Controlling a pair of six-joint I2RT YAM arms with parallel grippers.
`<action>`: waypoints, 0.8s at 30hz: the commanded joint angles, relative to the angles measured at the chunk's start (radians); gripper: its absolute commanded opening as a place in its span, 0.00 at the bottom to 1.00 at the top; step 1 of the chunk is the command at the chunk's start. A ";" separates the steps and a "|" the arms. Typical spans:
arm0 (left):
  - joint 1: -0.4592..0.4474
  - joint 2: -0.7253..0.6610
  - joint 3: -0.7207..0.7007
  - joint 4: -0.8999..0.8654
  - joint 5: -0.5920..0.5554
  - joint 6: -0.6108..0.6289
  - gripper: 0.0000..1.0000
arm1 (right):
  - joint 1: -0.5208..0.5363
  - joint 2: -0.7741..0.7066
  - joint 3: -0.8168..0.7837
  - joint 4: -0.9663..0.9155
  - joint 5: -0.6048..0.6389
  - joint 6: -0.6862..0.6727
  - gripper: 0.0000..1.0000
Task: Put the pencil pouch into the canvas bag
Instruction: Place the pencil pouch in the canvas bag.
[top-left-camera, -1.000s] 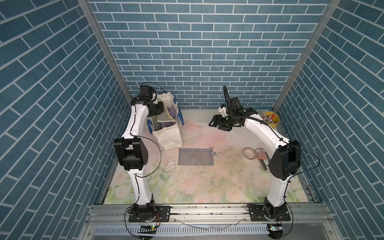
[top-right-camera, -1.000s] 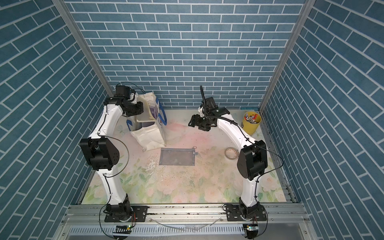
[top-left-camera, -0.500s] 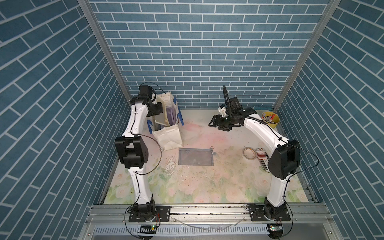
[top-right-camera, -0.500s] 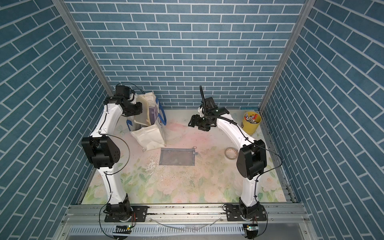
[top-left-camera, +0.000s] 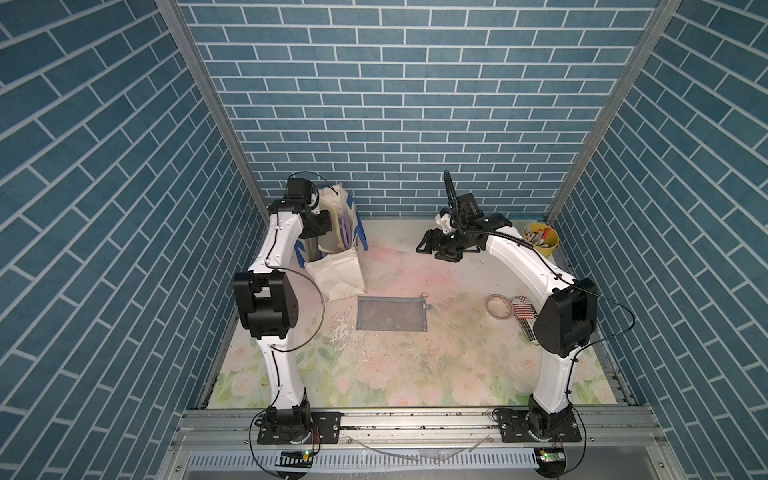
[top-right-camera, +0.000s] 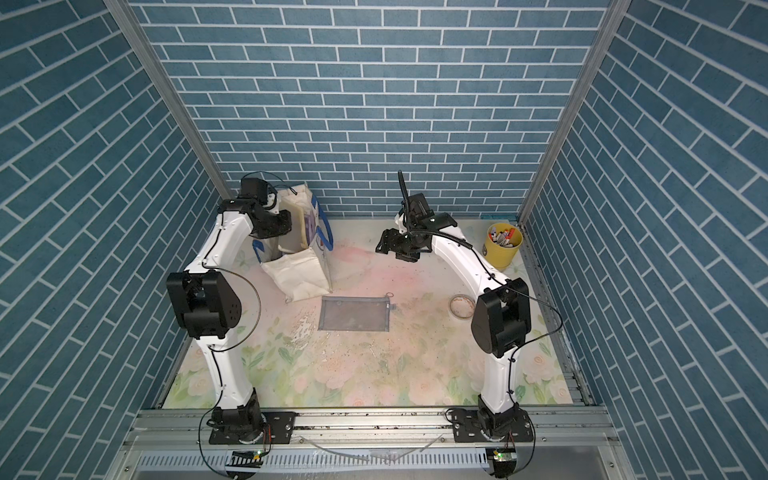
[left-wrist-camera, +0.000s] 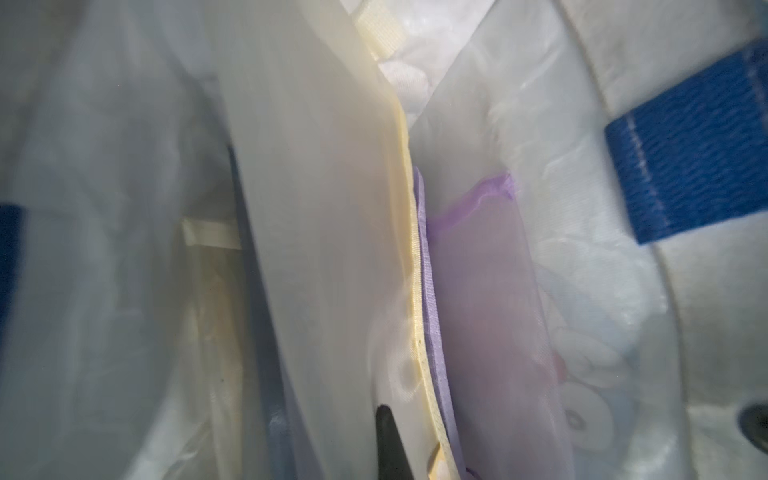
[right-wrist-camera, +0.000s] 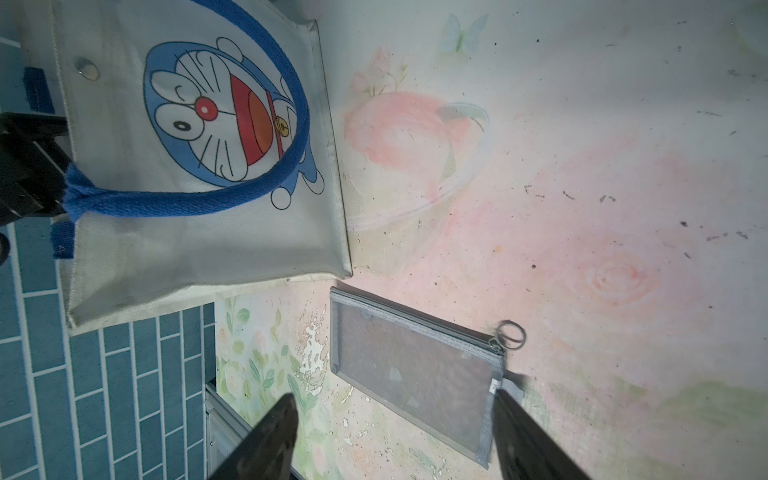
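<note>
Worktop (top-left-camera: 415, 365) was boxed in by blue brick walls (top-left-camera: 395, 104) on three sides, front edge open. Middle and front had loads of free room. Floral surface looked scuffed and speckled. Canvas bag (top-left-camera: 338, 274) stood in back left corner, mouth up. Pencil pouch (top-left-camera: 392, 313) lay flat near worktop middle, just beside bag's front corner, not inside. Yellow bucket (top-left-camera: 540, 241) sat in back right corner, tape roll (top-left-camera: 498, 306) near right edge. Left arm arched over, left gripper (top-left-camera: 322, 228) down in bag mouth, jaws closed, couldn't tell if pinching anything. Right gripper (top-left-camera: 424, 246) hovered over back middle, jaws apart, empty.
</note>
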 joint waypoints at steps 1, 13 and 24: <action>-0.009 -0.030 -0.044 0.056 0.010 -0.050 0.05 | 0.010 0.008 0.029 -0.006 0.002 -0.008 0.73; -0.009 -0.140 -0.015 0.028 -0.034 -0.048 0.59 | 0.011 -0.002 -0.004 0.007 -0.004 -0.017 0.73; -0.164 -0.535 -0.257 -0.007 -0.207 0.002 0.79 | 0.014 0.106 0.024 0.001 -0.050 -0.052 0.72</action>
